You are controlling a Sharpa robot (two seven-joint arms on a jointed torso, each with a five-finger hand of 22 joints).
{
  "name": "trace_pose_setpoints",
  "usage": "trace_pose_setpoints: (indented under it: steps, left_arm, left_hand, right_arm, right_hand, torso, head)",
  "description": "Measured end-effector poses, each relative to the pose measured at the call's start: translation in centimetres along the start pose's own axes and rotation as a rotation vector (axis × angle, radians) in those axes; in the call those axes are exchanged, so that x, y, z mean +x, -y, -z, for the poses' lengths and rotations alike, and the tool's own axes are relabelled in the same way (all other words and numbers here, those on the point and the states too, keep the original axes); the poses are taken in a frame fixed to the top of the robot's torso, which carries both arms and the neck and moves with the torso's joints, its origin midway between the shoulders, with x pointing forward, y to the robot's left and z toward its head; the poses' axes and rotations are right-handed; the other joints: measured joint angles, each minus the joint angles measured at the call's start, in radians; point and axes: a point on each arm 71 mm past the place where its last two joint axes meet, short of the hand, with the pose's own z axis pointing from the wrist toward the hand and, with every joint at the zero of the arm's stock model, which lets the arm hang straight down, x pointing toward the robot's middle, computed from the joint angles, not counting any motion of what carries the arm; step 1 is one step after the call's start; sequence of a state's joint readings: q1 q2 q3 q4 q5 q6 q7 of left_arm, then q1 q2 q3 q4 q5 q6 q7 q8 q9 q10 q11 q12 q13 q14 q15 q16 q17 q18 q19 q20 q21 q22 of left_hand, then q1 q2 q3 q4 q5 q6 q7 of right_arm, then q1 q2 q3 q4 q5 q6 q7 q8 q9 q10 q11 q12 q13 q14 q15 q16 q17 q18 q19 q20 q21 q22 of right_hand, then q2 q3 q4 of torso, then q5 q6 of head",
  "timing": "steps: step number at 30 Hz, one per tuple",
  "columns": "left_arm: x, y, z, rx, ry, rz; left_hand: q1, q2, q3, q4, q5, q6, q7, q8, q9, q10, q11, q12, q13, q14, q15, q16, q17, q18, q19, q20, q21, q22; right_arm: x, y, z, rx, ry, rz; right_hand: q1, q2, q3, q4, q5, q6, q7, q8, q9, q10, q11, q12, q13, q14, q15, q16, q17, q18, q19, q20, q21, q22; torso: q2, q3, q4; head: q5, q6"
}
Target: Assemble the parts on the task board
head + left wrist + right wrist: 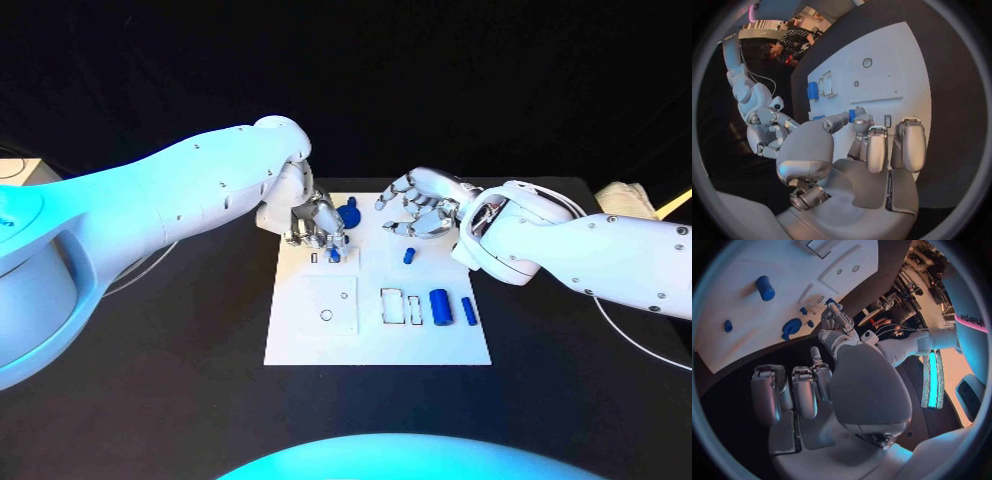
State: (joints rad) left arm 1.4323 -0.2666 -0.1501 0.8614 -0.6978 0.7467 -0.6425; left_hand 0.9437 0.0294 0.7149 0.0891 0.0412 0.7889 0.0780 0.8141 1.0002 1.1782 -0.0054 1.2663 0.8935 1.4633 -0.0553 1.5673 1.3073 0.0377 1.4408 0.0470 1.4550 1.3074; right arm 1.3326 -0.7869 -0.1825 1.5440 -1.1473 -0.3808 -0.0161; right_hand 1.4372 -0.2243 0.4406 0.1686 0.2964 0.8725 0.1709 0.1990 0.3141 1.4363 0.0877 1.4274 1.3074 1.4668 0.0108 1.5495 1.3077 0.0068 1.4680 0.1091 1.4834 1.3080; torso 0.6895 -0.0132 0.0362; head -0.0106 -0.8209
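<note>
The task board (378,345) lies mid-table, mostly unassembled by my reading: a blue cylinder (440,308) and small peg (469,310) lie loose. The left hand (316,228) pinches a small blue part (335,254) over a slot; the right hand (421,208) hovers spread, holding nothing.

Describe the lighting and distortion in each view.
Head view: cyan light tints the left arm, and the white board is bright against black. Left wrist view: fisheye bends the board's edges. Right wrist view: a bright cyan strip glows beside the right hand.
</note>
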Motion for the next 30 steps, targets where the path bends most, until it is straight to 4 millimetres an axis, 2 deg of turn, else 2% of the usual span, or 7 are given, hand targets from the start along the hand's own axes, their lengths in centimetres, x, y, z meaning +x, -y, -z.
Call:
trace_pose_setpoints:
  steps: [9, 13, 22, 30]
  left_arm:
    - [0.27, -0.13, -0.28, -0.017, 0.016, -0.002]
    - [0.41, -0.4, -0.27, -0.025, 0.043, 0.0]
    - [0.76, -0.69, -0.31, -0.038, 0.117, 0.007]
    - [0.79, -0.54, -0.34, -0.04, 0.16, 0.018]
  left_hand:
    - [0.011, 0.001, -0.01, -0.009, 0.004, 0.004, -0.004, -0.01, 0.0, 0.004, -0.003, 0.0, 0.003, 0.004, -0.004, 0.0, 0.0, 0.0, 0.005, -0.002, 0.004, 0.0]
    - [0.027, -0.011, -0.01, -0.009, 0.004, 0.005, -0.005, -0.014, -0.001, 0.008, -0.007, 0.0, 0.007, 0.004, -0.004, 0.0, 0.0, 0.0, 0.012, -0.002, 0.009, 0.0]
    - [0.032, -0.017, -0.01, -0.009, 0.004, 0.006, -0.005, -0.015, 0.001, 0.012, -0.009, 0.0, 0.013, 0.004, -0.004, 0.0, 0.0, 0.0, 0.016, -0.006, 0.017, 0.0]
    - [0.036, -0.02, -0.007, -0.006, 0.003, 0.01, -0.008, -0.017, 0.003, 0.021, -0.011, 0.0, 0.014, 0.0, -0.007, 0.0, 0.0, 0.0, 0.018, -0.008, 0.019, 0.0]
  right_arm:
    - [-0.02, -0.01, -0.01, 0.0, 0.001, 0.0]
    - [-0.07, 0.07, 0.04, 0.002, 0.002, 0.001]
    - [-0.13, 0.15, 0.1, 0.004, 0.003, 0.001]
    - [-0.11, 0.15, 0.1, 0.004, 0.003, 0.001]
  right_hand:
    - [-0.004, -0.004, 0.0, 0.0, 0.004, 0.0, 0.0, 0.0, 0.0, 0.0, 0.0, 0.0, 0.0, 0.0, 0.0, 0.0, 0.0, 0.0, 0.0, 0.0, 0.0, 0.0]
    - [-0.008, 0.001, 0.004, -0.004, 0.009, 0.0, 0.0, -0.004, 0.0, 0.0, 0.0, 0.0, 0.0, 0.0, 0.0, 0.0, 0.0, 0.0, 0.0, 0.0, 0.0, 0.0]
    - [-0.008, 0.001, 0.004, -0.004, 0.009, 0.0, 0.0, -0.004, 0.0, 0.0, 0.0, 0.0, 0.0, 0.0, 0.0, 0.0, 0.0, 0.0, 0.0, 0.0, 0.0, 0.0]
    - [-0.009, 0.0, 0.007, -0.001, 0.009, 0.0, 0.0, -0.004, 0.0, 0.0, 0.0, 0.0, 0.0, 0.0, 0.0, 0.0, 0.0, 0.0, 0.0, 0.0, 0.0, 0.0]
  torso:
    - [0.0, -0.0017, 0.0006]
    - [-0.001, -0.0024, 0.0012]
    - [-0.001, -0.003, 0.0019]
    - [0.0, -0.0031, -0.0001]
  head:
    - [0.002, 0.0]
    - [0.003, 0.001]
    - [0.005, 0.002]
    - [0.008, 0.002]
